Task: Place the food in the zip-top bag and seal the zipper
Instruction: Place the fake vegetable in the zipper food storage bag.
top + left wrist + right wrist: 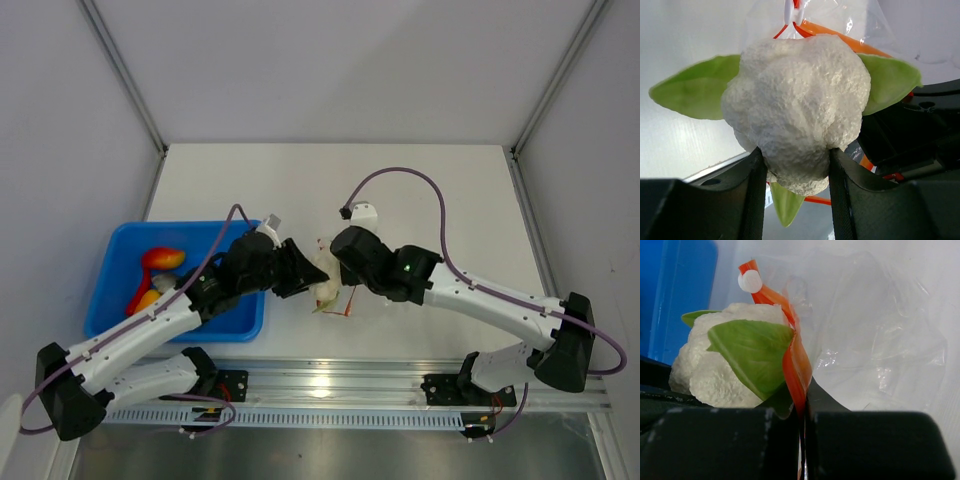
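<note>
A white cauliflower [795, 105] with green leaves [695, 90] sits between the fingers of my left gripper [796, 156], which is shut on it. It is held right at the mouth of the clear zip-top bag [875, 340]. My right gripper [804, 390] is shut on the bag's red zipper [795, 365] and holds that edge up beside the cauliflower [715, 375]. From above, the left gripper [303, 270] and the right gripper [335, 283] meet at the bag [327, 293] in the table's middle. Red-orange fruit [162, 258] and a yellow-orange piece [148, 298] lie in the tray.
The blue tray [232, 318] stands at the left, partly under my left arm. A white slider tab [750, 281] sits at the zipper's upper end. Grey walls close in the white table [330, 180] on three sides.
</note>
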You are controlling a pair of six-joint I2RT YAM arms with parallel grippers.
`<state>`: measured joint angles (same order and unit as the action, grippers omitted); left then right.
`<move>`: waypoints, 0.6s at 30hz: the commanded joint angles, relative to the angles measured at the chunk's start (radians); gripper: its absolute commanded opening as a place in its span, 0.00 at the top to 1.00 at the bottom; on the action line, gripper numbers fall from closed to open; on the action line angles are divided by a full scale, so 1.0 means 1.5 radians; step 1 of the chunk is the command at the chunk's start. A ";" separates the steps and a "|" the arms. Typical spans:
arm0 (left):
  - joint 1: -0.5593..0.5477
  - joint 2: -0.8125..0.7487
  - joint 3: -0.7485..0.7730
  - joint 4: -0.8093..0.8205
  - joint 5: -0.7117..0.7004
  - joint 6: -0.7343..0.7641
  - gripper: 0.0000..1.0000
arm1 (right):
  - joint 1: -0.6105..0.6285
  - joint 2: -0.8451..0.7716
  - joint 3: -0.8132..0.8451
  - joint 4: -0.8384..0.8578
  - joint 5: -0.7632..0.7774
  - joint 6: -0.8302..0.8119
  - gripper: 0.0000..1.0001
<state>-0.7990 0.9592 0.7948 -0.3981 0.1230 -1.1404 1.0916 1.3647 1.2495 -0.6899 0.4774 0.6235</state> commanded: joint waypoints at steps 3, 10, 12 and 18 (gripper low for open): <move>-0.074 0.033 0.097 -0.106 -0.167 0.033 0.99 | -0.004 0.012 0.028 0.027 -0.006 0.010 1.00; -0.155 0.153 0.222 -0.234 -0.308 0.067 1.00 | -0.026 0.008 0.040 0.030 -0.019 0.010 1.00; -0.180 0.177 0.258 -0.264 -0.331 0.067 0.99 | -0.029 0.008 0.042 0.033 -0.023 0.010 1.00; -0.207 0.227 0.294 -0.293 -0.380 0.067 1.00 | -0.042 0.002 0.035 0.020 -0.025 0.018 1.00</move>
<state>-1.0813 1.2850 1.1866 -0.8005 -0.3889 -1.0679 1.0313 1.3838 1.2522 -0.7090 0.4576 0.6281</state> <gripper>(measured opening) 0.463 0.002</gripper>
